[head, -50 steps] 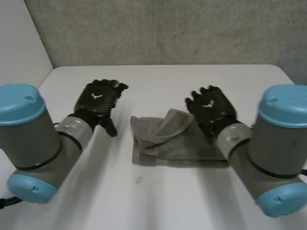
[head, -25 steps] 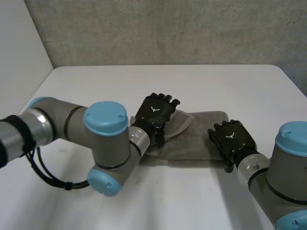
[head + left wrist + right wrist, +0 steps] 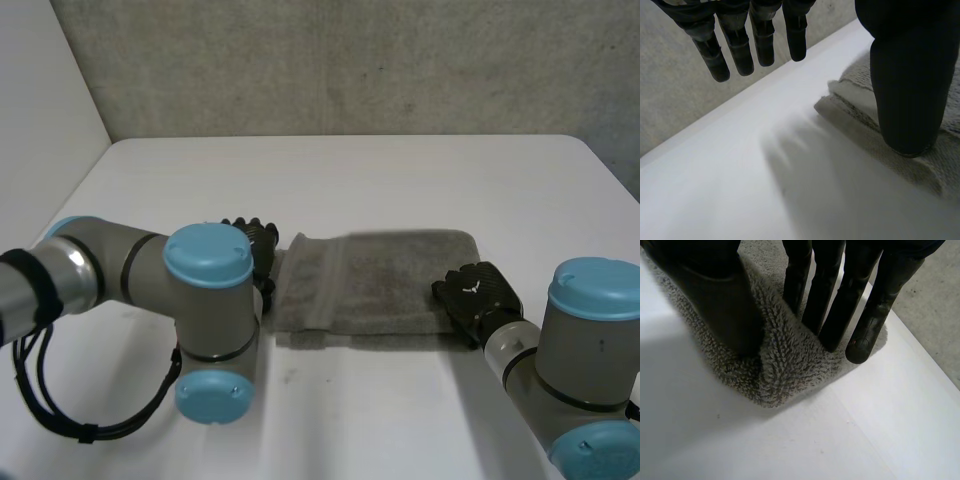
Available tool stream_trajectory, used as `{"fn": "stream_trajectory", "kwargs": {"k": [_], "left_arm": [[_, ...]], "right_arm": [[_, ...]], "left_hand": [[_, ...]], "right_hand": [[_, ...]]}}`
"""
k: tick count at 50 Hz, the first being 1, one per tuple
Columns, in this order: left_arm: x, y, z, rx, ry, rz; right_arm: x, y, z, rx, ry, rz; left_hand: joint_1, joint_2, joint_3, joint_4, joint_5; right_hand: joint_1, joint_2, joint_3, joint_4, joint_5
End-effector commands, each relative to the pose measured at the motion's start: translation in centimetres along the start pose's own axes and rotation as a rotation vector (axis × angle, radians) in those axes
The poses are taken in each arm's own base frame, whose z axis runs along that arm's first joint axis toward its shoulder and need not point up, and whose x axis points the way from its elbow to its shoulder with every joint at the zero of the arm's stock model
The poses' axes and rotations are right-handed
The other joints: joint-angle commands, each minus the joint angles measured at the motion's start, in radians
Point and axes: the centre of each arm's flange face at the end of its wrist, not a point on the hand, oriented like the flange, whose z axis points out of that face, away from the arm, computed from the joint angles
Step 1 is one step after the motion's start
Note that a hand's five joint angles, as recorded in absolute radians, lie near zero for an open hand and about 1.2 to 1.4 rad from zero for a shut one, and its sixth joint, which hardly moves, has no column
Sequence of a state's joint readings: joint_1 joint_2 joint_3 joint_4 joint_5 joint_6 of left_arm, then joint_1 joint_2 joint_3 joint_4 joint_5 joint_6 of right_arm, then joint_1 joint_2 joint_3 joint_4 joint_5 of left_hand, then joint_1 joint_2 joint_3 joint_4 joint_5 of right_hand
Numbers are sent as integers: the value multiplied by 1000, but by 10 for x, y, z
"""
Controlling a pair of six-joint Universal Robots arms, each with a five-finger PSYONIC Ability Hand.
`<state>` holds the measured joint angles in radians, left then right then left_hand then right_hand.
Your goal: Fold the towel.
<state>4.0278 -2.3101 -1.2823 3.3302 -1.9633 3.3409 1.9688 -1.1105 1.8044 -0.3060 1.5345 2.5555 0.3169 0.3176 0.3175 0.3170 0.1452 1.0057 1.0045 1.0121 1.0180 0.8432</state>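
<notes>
The grey towel (image 3: 380, 280) lies flat on the white table (image 3: 400, 170), with a seam band near its left edge. My left hand (image 3: 255, 240) hovers at that left edge. In the left wrist view its fingers (image 3: 745, 45) hang straight above bare table, and the thumb (image 3: 905, 75) rests on the towel's (image 3: 860, 125) edge. My right hand (image 3: 478, 298) is on the towel's near right corner. In the right wrist view the thumb (image 3: 715, 295) and fingers (image 3: 825, 295) pinch up a ridge of towel (image 3: 780, 370) between them.
My left arm (image 3: 200, 300) lies across the near left part of the table. A grey wall (image 3: 350, 60) stands behind the table's far edge. White table surface (image 3: 400, 420) runs in front of the towel.
The turned-up flap on the towel's left side now lies flat. My left hand slid left, off the towel to its edge. My right hand's fingers closed on the near right corner.
</notes>
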Motion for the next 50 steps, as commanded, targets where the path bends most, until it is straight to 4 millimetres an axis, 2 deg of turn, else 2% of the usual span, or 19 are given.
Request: {"fn": "stream_trajectory", "kwargs": {"k": [1, 4, 10, 18, 20, 21, 23, 24, 26, 29, 31, 34, 36, 40, 42, 43, 44, 48, 50], "left_arm": [[9, -10, -24, 46, 48, -6], [12, -11, -31, 48, 61, -2], [6, -19, -43, 60, 64, -8], [-19, -54, -57, 144, 29, -64], [-38, -65, -56, 166, -14, -101], [-38, -65, -56, 166, -14, -101], [-57, -71, -53, 176, -55, -126], [-57, -71, -53, 177, -55, -127], [-63, -72, -53, 179, -63, -131], [-78, -74, -51, 186, -89, -141], [-93, -75, -48, 186, -118, -151], [-101, -73, -47, 183, -130, -167], [-102, -72, -47, 181, -125, -178], [-101, -72, -47, 186, -97, -202], [-100, -73, -46, 193, -65, -220], [-100, -73, -46, 193, -65, -220], [-99, -73, -45, 197, -53, -225], [-98, -78, -44, 215, -27, -230], [-96, -83, -42, 237, -7, -233]], "right_arm": [[5, 2, 3, -7, 16, -2], [8, 1, 4, -7, 24, -13], [15, -4, 5, 5, 49, -78], [32, -55, 9, 151, 133, -304], [-1, -90, 5, 287, 84, -427], [-1, -90, 5, 288, 84, -427], [-39, -119, 1, 401, 25, -541], [-40, -119, 1, 402, 25, -542], [-74, -136, -2, 501, -40, -635], [-91, -139, -1, 536, -85, -666], [-131, -134, -2, 602, -222, -706], [-159, -124, -1, 607, -313, -726], [-165, -119, 1, 586, -333, -729], [-163, -119, 7, 544, -303, -711], [-145, -130, 9, 489, -201, -649], [-145, -130, 9, 488, -200, -648], [-132, -139, 7, 471, -143, -577], [-105, -153, 2, 450, -82, -385], [-76, -158, -5, 435, -69, -191]], "left_hand": [[43, 43, 43, 43, 41], [38, 37, 37, 37, 35], [26, 25, 25, 26, 23], [-24, -25, -25, -24, -27], [-27, -28, -28, -27, -30], [-27, -28, -28, -27, -30], [-36, -37, -36, -36, -39], [-36, -37, -36, -36, -39], [-36, -37, -36, -36, -39], [-39, -39, -39, -39, -42], [-39, -39, -39, -39, -42], [-48, -48, -48, -48, -50], [-71, -72, -71, -71, -74], [-97, -98, -98, -98, -100], [-106, -107, -107, -106, -109], [-106, -107, -107, -106, -109], [-106, -107, -107, -106, -109], [-106, -107, -107, -106, -109], [-109, -110, -110, -109, -112]], "right_hand": [[171, 172, 165, 159, 159], [389, 390, 383, 377, 377], [391, 392, 384, 378, 378], [391, 392, 384, 378, 378], [391, 392, 384, 378, 378], [391, 392, 384, 378, 378], [391, 392, 384, 378, 378], [391, 392, 384, 378, 378], [391, 392, 384, 378, 378], [391, 392, 384, 378, 378], [391, 392, 384, 378, 378], [391, 392, 384, 378, 378], [391, 392, 384, 378, 378], [391, 392, 384, 378, 378], [-356, -354, -362, -368, -368], [-360, -359, -366, -372, -372], [-610, -609, -616, -622, -622], [-831, -830, -838, -843, -843], [-831, -830, -838, -843, -843]]}}
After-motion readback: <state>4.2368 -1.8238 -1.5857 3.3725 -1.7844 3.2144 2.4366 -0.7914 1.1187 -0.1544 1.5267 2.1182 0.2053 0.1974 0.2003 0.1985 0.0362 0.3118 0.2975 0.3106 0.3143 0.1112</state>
